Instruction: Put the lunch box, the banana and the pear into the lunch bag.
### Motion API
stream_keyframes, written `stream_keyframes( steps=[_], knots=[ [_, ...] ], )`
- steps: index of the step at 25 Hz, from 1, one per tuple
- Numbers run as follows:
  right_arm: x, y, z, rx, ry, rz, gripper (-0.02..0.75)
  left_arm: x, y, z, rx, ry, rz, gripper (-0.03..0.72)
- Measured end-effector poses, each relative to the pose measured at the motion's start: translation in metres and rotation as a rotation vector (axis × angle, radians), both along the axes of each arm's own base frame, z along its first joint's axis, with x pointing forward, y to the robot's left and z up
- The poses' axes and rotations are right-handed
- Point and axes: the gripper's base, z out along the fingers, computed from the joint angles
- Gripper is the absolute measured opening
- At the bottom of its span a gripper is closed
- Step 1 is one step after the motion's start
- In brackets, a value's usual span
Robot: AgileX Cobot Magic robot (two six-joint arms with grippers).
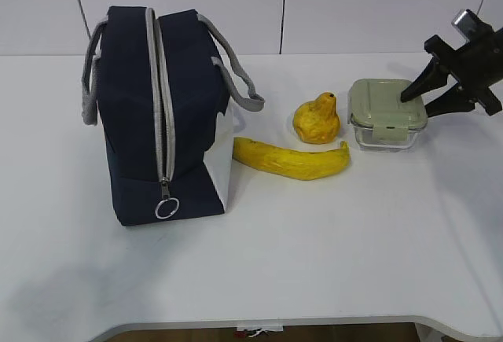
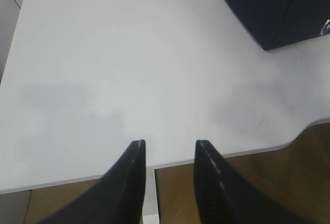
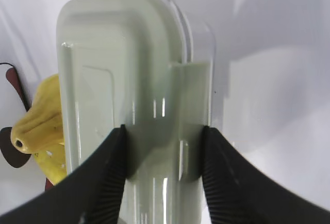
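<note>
The lunch box (image 1: 385, 110) with its sage-green lid sits on the table at the right. My right gripper (image 1: 416, 104) comes in from the right and is shut on the lid's end clip. In the right wrist view its jaws (image 3: 162, 131) press both sides of that clip on the lunch box (image 3: 129, 69). The pear (image 1: 317, 118) stands just left of the box, and shows too as pear (image 3: 38, 126). The banana (image 1: 291, 159) lies in front of it. The navy lunch bag (image 1: 157, 114) stands at the left, its zipper looking closed. My left gripper (image 2: 169, 142) is open and holds nothing.
The zipper's ring pull (image 1: 167, 208) hangs low on the bag's front. Grey handles (image 1: 236, 75) flop to both sides. In the left wrist view the table's front edge (image 2: 232, 152) lies under the fingers, and the bag's corner (image 2: 273, 7) is far ahead on the right.
</note>
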Motion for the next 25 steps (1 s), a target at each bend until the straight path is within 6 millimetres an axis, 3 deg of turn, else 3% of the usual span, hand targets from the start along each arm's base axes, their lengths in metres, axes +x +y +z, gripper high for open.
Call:
stream_keyframes(
  steps=[8,14,25],
  knots=[
    [-0.001,0.000,0.003,0.013,0.023,-0.036,0.352,0.000,0.000,0.000,0.000,0.000,0.000,0.244],
    [-0.008,0.001,0.033,-0.011,-0.014,-0.058,0.352,0.000,0.000,0.000,0.000,0.000,0.000,0.244],
    [-0.016,0.002,0.062,-0.004,-0.008,-0.134,0.352,0.000,0.000,0.000,0.000,0.000,0.000,0.244]
  ],
)
